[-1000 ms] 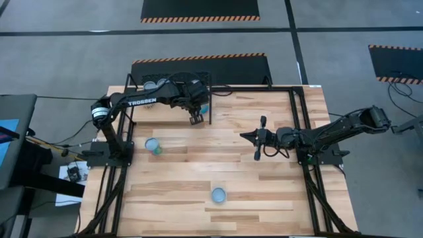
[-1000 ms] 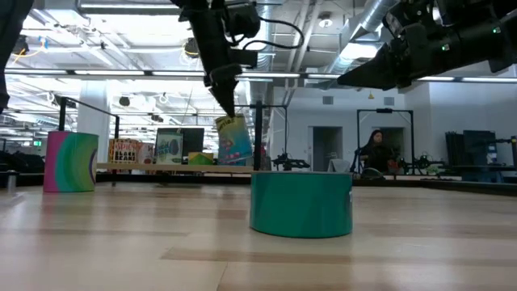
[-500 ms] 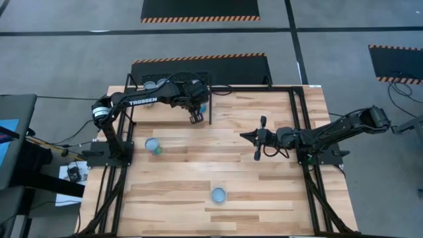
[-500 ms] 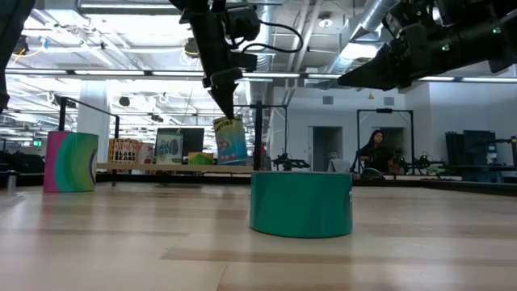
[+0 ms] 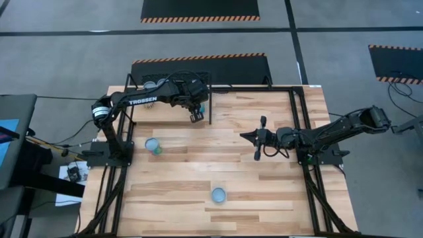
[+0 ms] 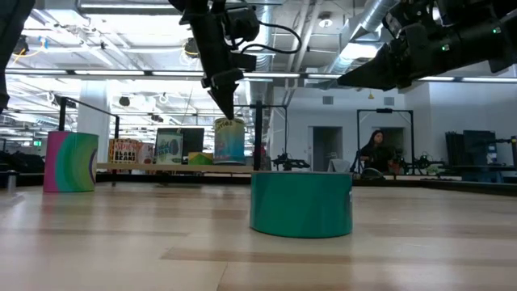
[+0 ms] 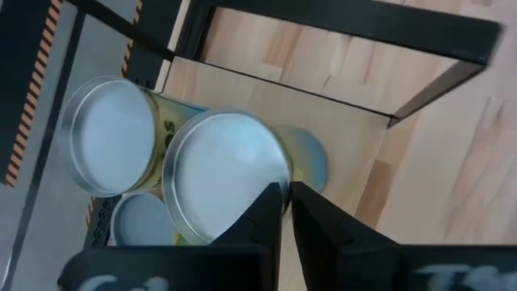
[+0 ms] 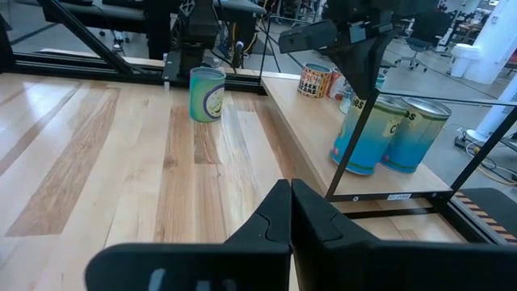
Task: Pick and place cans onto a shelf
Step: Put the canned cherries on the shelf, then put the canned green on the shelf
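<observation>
The shelf (image 5: 173,78) stands at the table's far left and shows as light wood in the left wrist view (image 7: 242,89). My left gripper (image 7: 285,194) is above it, shut on a yellow-and-blue can (image 7: 226,174) with a pale-blue top. A like can (image 7: 113,145) stands on the shelf right beside it, with a third (image 7: 141,222) behind. More cans (image 5: 153,84) stand at the shelf's left end. Two cans stand on the tabletop, one at the left (image 5: 153,145) and one near the front (image 5: 218,194). My right gripper (image 5: 243,136) is shut and empty at mid-right. My left gripper pinches the can's top rim (image 7: 279,184) between its two fingertips, at one side of the lid. The fingers (image 6: 227,113) come from above, pointing down. The can (image 6: 229,141) is upright below them, its bottom at the shelf's surface.
The shelf's black frame posts (image 5: 210,109) stand close to my left gripper. The teal can fills the low view's middle (image 6: 301,204). A person (image 6: 376,152) sits in the room behind. The tabletop's middle (image 5: 211,158) is bare wood.
My left gripper has moved a little toward the table's far edge over the shelf. The can, which hung tilted below the fingers, has come upright and down to the shelf's surface next to the other can. The gripper stays shut on it.
</observation>
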